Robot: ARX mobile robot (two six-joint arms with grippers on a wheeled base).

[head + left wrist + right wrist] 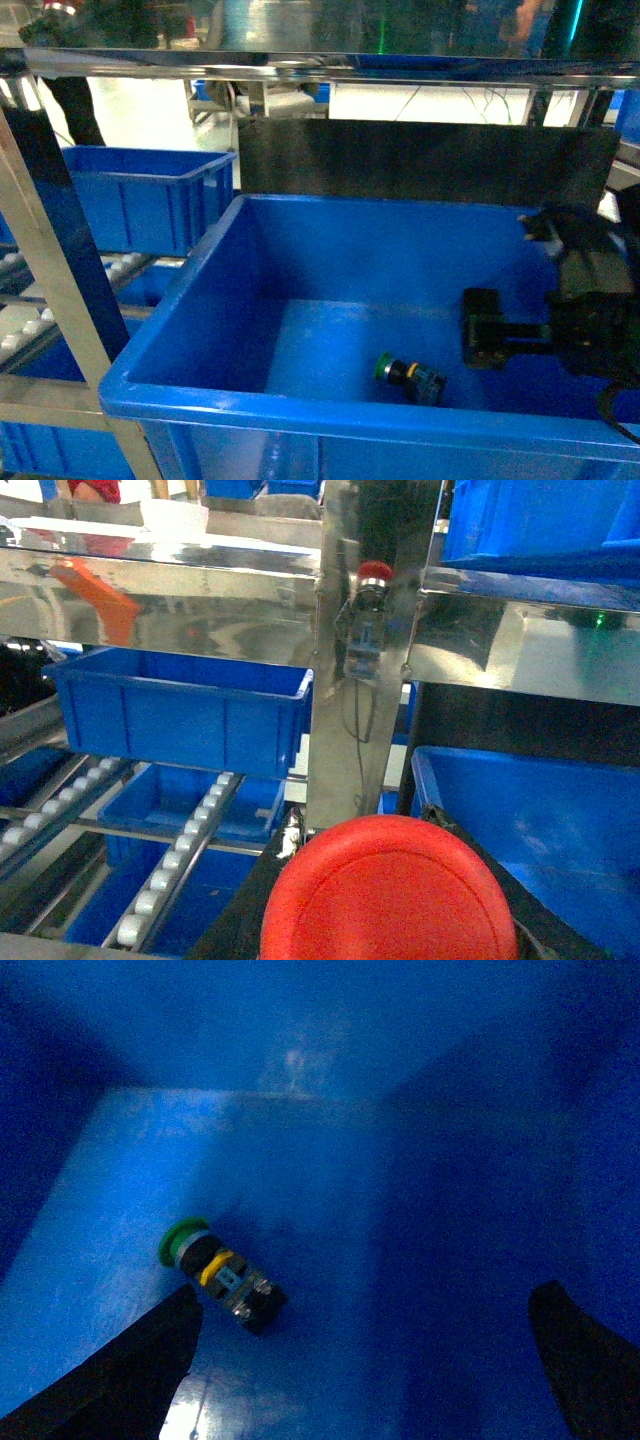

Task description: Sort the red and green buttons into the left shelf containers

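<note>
- We see the large deep blue bin (200,300) filling most of the head view, with a black panel (420,160) standing behind its far rim.
- The green button (410,376) lies on its side on the bin floor, near the front wall; its green cap points left and its dark body points right.
- Our right gripper (365,1360) hangs inside the bin at the right side. In the right wrist view its two dark fingers (120,1380) stand wide apart with nothing between them, and the green button (222,1275) lies on the floor just beyond the left finger — not touching it, as far as we can tell.
- In the left wrist view a round red cap (388,890) fills the lower middle, close to the camera. Dark gripper parts flank it, so the left gripper seems clamped on the red button, though the fingers are mostly hidden.
- Beyond it stand a metal shelf post (350,660) and a smaller blue bin (180,710) on the roller rack (180,855).
</note>
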